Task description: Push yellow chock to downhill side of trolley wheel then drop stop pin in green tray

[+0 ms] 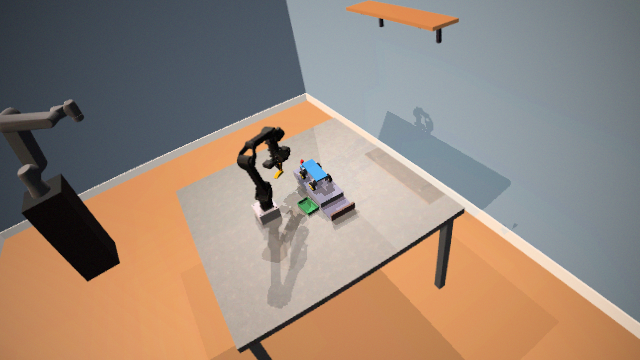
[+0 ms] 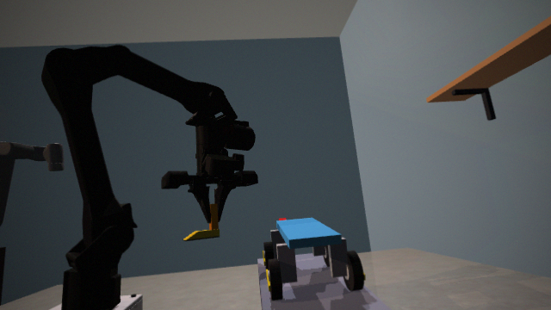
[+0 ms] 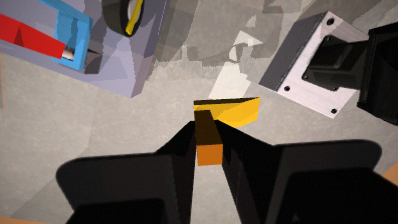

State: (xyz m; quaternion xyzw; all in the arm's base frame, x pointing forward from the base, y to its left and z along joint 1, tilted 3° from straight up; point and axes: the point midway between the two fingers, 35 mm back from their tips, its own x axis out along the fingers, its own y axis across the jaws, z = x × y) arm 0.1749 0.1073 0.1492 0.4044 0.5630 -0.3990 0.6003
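Observation:
My gripper [image 1: 276, 166] [image 2: 213, 216] [image 3: 203, 125] is shut on the orange handle [image 2: 213, 215] [image 3: 209, 152] of the yellow chock [image 1: 278, 173] [image 2: 201, 234] [image 3: 235, 110]. It holds the chock in the air, left of the ramp's uphill end, with the wedge hanging below the fingers. The trolley [image 1: 316, 171] [image 2: 307, 232] [image 3: 70, 30], with a blue deck and black wheels, stands on the grey ramp [image 1: 327, 195] [image 2: 318, 293] [image 3: 115, 65]. The red-headed stop pin [image 1: 302, 161] [image 2: 281, 219] [image 3: 30, 35] sits at the trolley's uphill end. The green tray [image 1: 308, 205] lies beside the ramp's lower part.
The arm's base plate [image 1: 267, 215] [image 3: 305, 65] stands on the table left of the tray. A brown end stop [image 1: 343, 211] closes the ramp's foot. A second arm on a black pedestal [image 1: 65, 225] stands off the table. A shelf [image 1: 402, 15] hangs on the wall.

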